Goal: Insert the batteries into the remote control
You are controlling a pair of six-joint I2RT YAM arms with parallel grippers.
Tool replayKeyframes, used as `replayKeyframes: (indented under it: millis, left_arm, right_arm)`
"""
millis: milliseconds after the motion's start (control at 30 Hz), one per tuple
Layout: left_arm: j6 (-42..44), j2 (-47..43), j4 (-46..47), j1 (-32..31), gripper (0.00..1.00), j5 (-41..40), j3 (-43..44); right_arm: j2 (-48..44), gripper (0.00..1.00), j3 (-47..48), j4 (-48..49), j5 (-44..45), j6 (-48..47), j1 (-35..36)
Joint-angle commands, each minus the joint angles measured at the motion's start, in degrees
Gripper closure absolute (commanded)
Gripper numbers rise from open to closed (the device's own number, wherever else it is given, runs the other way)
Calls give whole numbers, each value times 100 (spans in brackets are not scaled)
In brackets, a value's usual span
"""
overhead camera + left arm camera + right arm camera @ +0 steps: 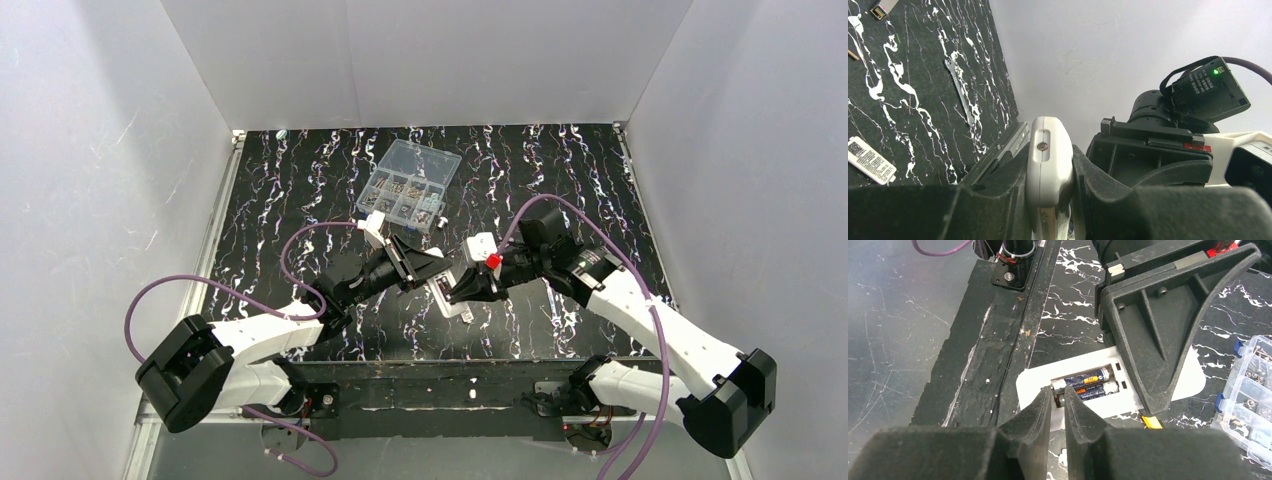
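The white remote control (1108, 405) is held above the black marbled mat with its battery bay open. Two dark batteries (1085, 383) lie side by side in the bay. My left gripper (418, 266) is shut on one end of the remote (1049, 160), which shows upright between its jaws; its black finger (1158, 330) stands over the remote in the right wrist view. My right gripper (1058, 401) has its jaws almost together with nothing between them, and its tips are at the near end of the battery bay. In the top view the remote (443, 297) sits between both grippers.
A clear compartment box (410, 185) of small metal parts stands behind the grippers and also shows in the right wrist view (1248, 405). A yellow handle tip (1151, 421) shows beside the remote. A small white labelled piece (870, 160) and a thin metal strip (960, 92) lie on the mat.
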Motion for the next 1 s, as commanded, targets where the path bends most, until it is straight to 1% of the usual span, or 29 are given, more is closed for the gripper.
replayKeyframes:
  millis: [0,400,667,967]
  left_arm:
    - [5,-125,543,-22,100,147,144]
    - [47,-56,539,-25,100,-56,79]
    - [83,-21,541,-19,100,-173,84]
    - [84,70,541,-19,100,-241,66]
  right_arm:
    - [103,79,327,202,145,130,-23]
    - [335,81,317,500,571,788,-15]
    - [347,83,295,581,1304,1088,75]
    - [590,85,337,691,2335,1541,285]
